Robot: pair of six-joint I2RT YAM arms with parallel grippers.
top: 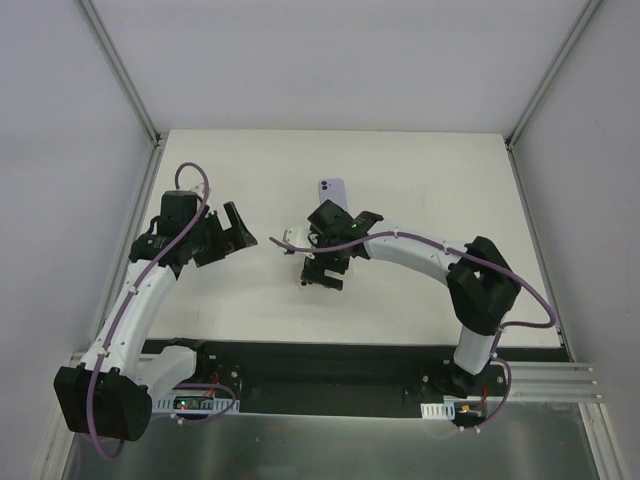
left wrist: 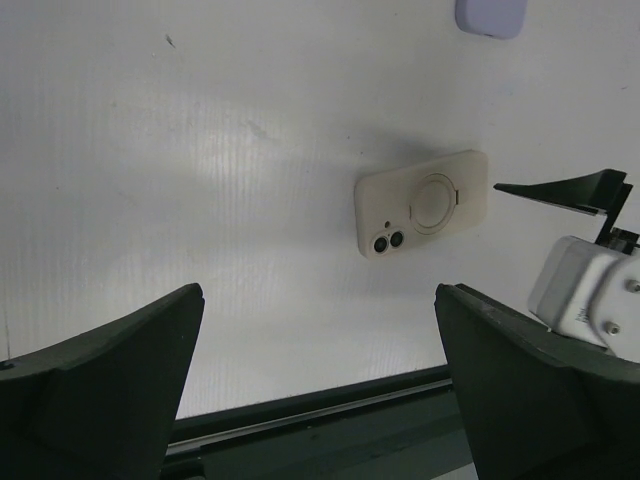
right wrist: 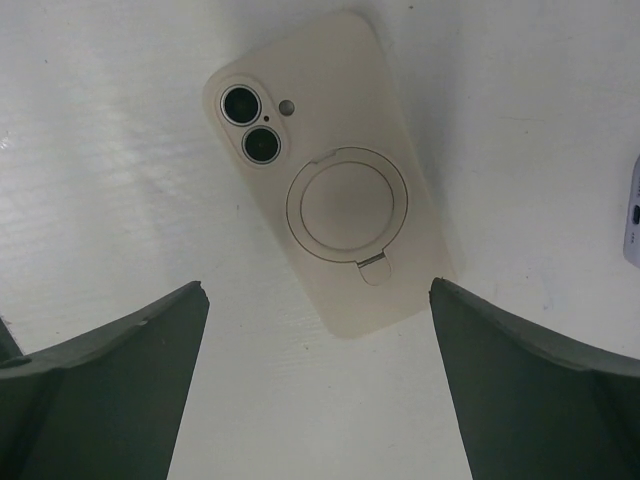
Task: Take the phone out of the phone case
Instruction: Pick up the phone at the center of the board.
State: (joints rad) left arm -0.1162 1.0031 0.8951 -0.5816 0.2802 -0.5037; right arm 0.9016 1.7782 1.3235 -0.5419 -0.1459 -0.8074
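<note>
Right gripper [right wrist: 318, 290] is spread wide and empty, poised just over the cream phone case [right wrist: 330, 170]. The case lies back-up on the table [right wrist: 90, 150], and the phone [right wrist: 241, 105] lies loose apart from it, toward the far edge. Left gripper [left wrist: 318, 290] is open, empty and off to the side. This is the approach; next, the phone and the case must be brought together.

table [top: 420, 180]: phone case [right wrist: 335, 190] lies flat near the middle, back side up, with its ring stand [right wrist: 347, 207] folded flat on top. loose phone [top: 332, 188] lies flat on the table behind the case, toward the far edge, apart from it. right gripper [top: 325, 268] hangs over the case, clear of it; in the wrist view the case sits between and ahead of the two fingers. left gripper [top: 232, 232] is left of the case, well apart, over bare table.
</note>
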